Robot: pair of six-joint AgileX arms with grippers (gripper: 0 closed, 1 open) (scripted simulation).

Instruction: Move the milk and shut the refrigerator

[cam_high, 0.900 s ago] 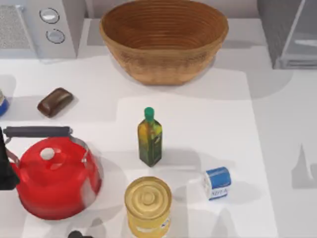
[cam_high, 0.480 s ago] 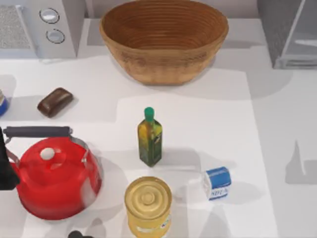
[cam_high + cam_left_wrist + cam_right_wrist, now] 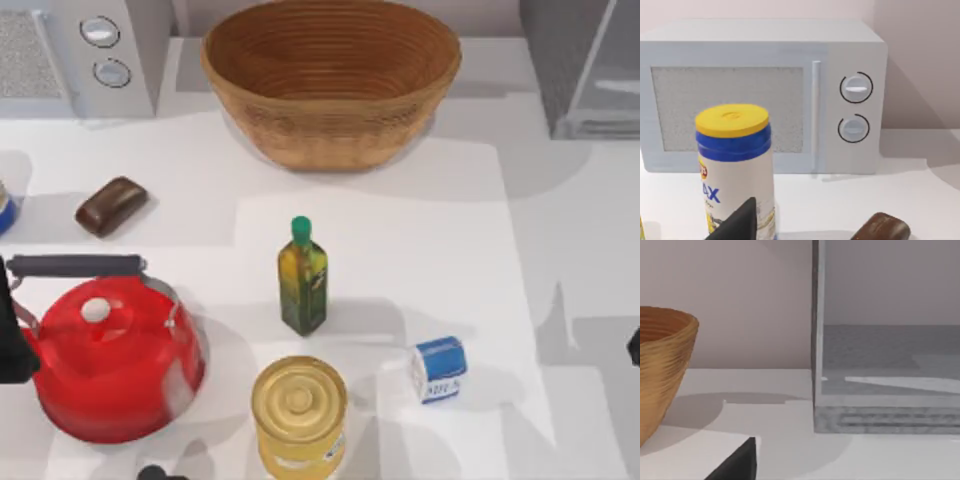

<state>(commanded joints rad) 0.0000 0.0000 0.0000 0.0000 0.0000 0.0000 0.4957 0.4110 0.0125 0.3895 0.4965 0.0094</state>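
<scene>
Nothing is done yet: the milk [image 3: 438,369] stands untouched just right of the yellow can [image 3: 298,414], the refrigerator [image 3: 585,65] far behind it looks open, and I cannot tell either claw's state.

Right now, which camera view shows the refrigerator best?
The right wrist view shows the refrigerator best: its open front, grey interior and speckled base face the camera. The top view catches one corner at the table's far right. The left wrist view faces the microwave instead.
</scene>
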